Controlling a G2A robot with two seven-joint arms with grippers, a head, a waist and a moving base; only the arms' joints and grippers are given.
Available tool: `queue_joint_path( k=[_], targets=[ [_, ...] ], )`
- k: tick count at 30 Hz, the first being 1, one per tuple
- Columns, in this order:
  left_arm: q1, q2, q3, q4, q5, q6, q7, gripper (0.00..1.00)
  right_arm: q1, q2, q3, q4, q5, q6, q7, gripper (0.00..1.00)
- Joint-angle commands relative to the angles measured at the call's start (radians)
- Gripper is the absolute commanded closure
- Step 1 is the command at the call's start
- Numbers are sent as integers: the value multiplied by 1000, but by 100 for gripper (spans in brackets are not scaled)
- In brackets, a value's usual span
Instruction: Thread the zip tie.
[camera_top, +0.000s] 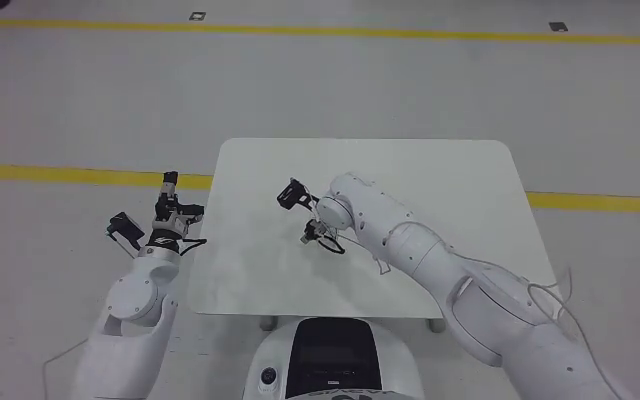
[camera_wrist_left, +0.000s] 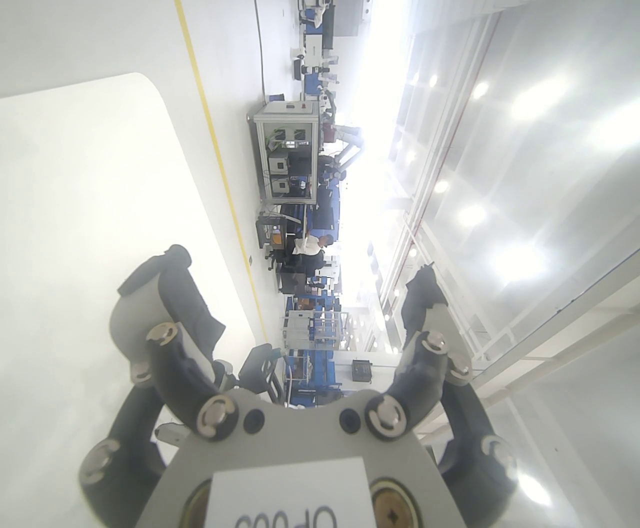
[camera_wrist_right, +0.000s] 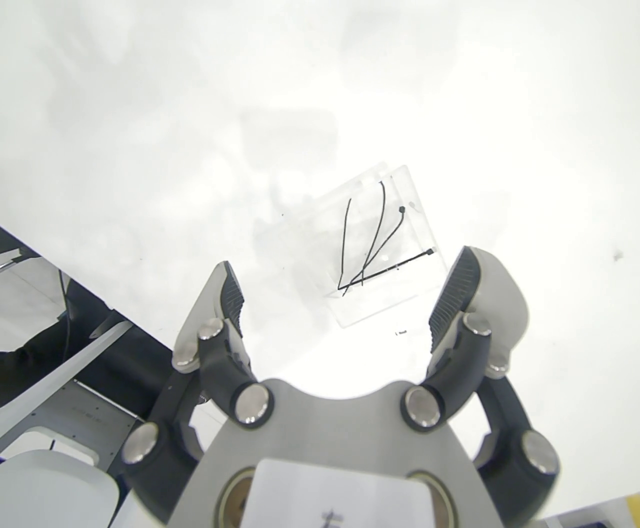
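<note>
Several thin black zip ties (camera_wrist_right: 375, 240) lie crossed in a shallow clear plastic tray (camera_wrist_right: 380, 307) on the white table (camera_wrist_right: 150, 125). My right gripper (camera_wrist_right: 345, 277) hangs open just above the tray, its ribbed pads (camera_wrist_right: 452, 285) on either side of it and nothing between them. In the top view the right gripper (camera_top: 313, 234) is over the table's left-middle part and covers the tray. My left gripper (camera_wrist_left: 299, 270) is open and empty. It sits off the table's left edge (camera_top: 172, 198), pointing away across the room.
The white table (camera_top: 420, 200) has rounded corners, and its near edge runs well away from the tray (camera_wrist_right: 100, 295). A yellow floor line (camera_top: 320, 30) runs beyond the table. To the right of the arm the tabletop is bare.
</note>
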Motion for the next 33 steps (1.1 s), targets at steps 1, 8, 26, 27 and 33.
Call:
queue_joint_path(
  k=[1,8,26,27,33],
  targets=[
    [0,0,0,0,0,0,0,0,1,0,1,1,1,-3,2,0],
    [0,0,0,0,0,0,0,0,-4,0,2,-4,-5,-1,-16,0],
    [0,0,0,0,0,0,0,0,-62,27,51,-83,-117,45,-17,73],
    [0,0,0,0,0,0,0,0,-65,28,56,-84,-122,47,-19,76],
    [0,0,0,0,0,0,0,0,-82,30,63,-89,-162,82,-20,91]
  ],
)
